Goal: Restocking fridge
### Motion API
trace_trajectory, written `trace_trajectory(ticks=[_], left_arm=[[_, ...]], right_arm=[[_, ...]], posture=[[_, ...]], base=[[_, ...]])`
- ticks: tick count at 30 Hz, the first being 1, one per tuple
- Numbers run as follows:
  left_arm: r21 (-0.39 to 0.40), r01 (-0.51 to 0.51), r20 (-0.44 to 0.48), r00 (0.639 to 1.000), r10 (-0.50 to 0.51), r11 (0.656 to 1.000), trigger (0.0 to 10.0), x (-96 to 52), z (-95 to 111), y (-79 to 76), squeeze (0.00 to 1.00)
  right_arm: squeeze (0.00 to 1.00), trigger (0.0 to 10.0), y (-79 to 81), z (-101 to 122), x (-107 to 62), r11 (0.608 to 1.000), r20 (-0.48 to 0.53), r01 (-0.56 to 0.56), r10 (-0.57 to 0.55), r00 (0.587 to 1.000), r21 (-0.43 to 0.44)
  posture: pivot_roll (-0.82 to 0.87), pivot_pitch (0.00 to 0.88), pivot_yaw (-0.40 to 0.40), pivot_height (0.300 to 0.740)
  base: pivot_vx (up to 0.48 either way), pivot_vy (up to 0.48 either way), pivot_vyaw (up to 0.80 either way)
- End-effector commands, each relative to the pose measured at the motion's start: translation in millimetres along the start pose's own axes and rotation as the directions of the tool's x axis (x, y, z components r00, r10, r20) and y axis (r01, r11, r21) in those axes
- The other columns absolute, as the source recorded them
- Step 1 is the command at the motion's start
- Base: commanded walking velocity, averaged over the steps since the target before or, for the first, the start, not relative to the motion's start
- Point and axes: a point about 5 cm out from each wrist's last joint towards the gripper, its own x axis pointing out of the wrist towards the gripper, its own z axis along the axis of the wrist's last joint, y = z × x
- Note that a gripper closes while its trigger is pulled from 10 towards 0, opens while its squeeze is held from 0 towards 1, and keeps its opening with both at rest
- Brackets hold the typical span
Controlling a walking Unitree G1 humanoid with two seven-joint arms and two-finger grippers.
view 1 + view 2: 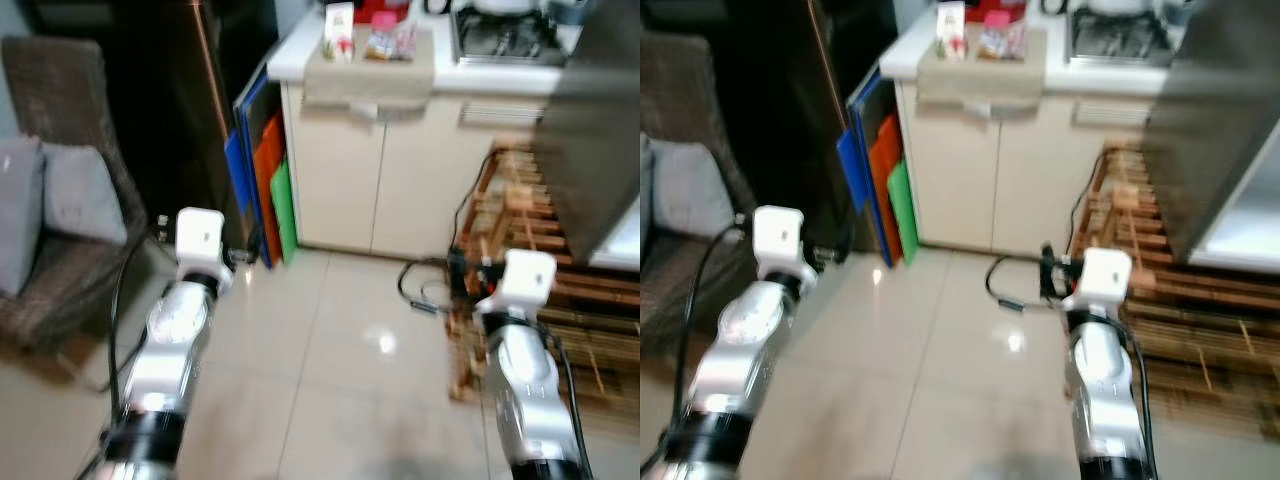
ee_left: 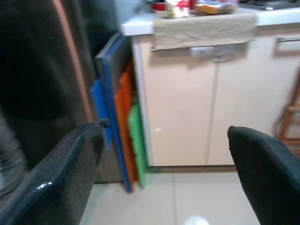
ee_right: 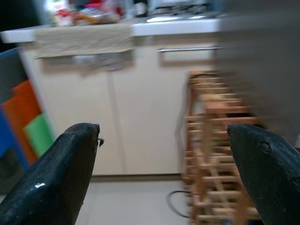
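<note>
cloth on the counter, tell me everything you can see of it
The cloth is beige and looks like coarse fabric. It lies flat on the white counter near its left corner, and its front edge hangs over the cream cabinet doors. A small carton and a few blurred packets stand on it. Something pale and crumpled hangs just under its hem; I cannot tell what.

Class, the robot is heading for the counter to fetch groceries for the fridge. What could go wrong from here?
The black cable loops across the floor near the right gripper and could snag a foot. The wooden rack stands close on the right and may be bumped. The items sit near the counter edge, so a clumsy reach could knock them off.
</note>
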Motion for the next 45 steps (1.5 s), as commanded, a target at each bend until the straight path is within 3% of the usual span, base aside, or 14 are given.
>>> trace_trajectory(ticks=[1,2,4,8,11,15,16,19,28,45], left_arm=[[-0.009,0.05,0.033,0.998,-0.05,0.999,10.0,0.9,6.2,-13.5,0.0],[-0.009,0.05,0.033,0.998,-0.05,0.999,10.0,0.9,6.2,-13.5,0.0],[0.005,0.128,-0.007,0.992,-0.128,0.992,10.0,-3.3,-4.6,-29.7,0.0],[0.004,0.148,-0.031,0.989,-0.148,0.989,10.0,-10.3,-13.1,-34.9,0.0],[-0.112,0.03,0.054,0.998,-0.024,0.993,10.0,-19.0,-4.5,-22.3,0.0],[-0.156,-0.069,0.047,0.996,0.078,0.985,10.0,-20.4,-3.6,-11.4,0.0],[-0.147,-0.118,0.019,0.992,0.122,0.982,10.0,-18.0,-4.9,-4.5,0.0],[-0.149,-0.129,0.009,0.991,0.131,0.98,10.0,-12.6,-2.0,-4.4,0.0],[-0.082,-0.06,0.04,0.997,0.063,0.995,10.0,7.3,14.1,-17.3,0.0],[-0.09,-0.111,0.049,0.992,0.116,0.99,10.0,14.1,21.9,-10.3,0.0]], right_arm=[[0.0,10.0,-4.9,4.4,-0.1,0.999,0.029,0.021,-0.021,0.999,-0.024],[0.0,10.0,-4.9,4.4,-0.1,0.999,0.029,0.021,-0.021,0.999,-0.024],[0.0,10.0,-8.5,2.0,-2.9,0.997,0.018,0.035,-0.034,0.999,-0.072],[0.0,10.0,-9.1,-5.5,-9.6,0.996,-0.017,0.016,-0.017,1.0,-0.093],[0.0,10.0,3.3,-8.3,-15.8,0.995,-0.026,-0.093,0.092,0.995,-0.039],[0.0,10.0,11.9,-4.2,-14.5,0.989,-0.007,-0.151,0.151,0.989,0.004],[0.0,10.0,16.3,0.1,-9.6,0.984,0.002,-0.176,0.176,0.984,0.002],[0.0,10.0,16.0,5.1,-2.7,0.985,0.016,-0.172,0.173,0.985,-0.019],[0.0,10.0,22.1,7.7,7.1,0.98,0.026,-0.196,0.196,0.98,0.012],[0.0,10.0,31.2,0.1,6.7,0.978,0.001,-0.206,0.206,0.978,0.017]], posture=[[-0.05,0.0,0.053,0.74],[-0.05,0.0,0.053,0.74],[-0.05,0.0,0.045,0.74],[-0.05,0.0,0.041,0.74],[-0.06,0.0,0.041,0.74],[-0.06,0.0,0.04,0.74],[-0.06,0.0,0.034,0.74],[-0.05,0.0,0.032,0.74],[-0.05,0.0,0.037,0.74],[-0.02,0.0,0.05,0.74]], base=[[0.292,0.379,-0.8],[0.292,0.379,-0.8],[0.148,0.189,-0.8],[0.0,0.0,-0.2],[0.0,0.0,0.0],[0.252,0.0,0.0],[0.439,0.0,0.0],[0.468,0.0,0.15],[0.48,0.0,0.29],[0.48,0.0,0.0]])
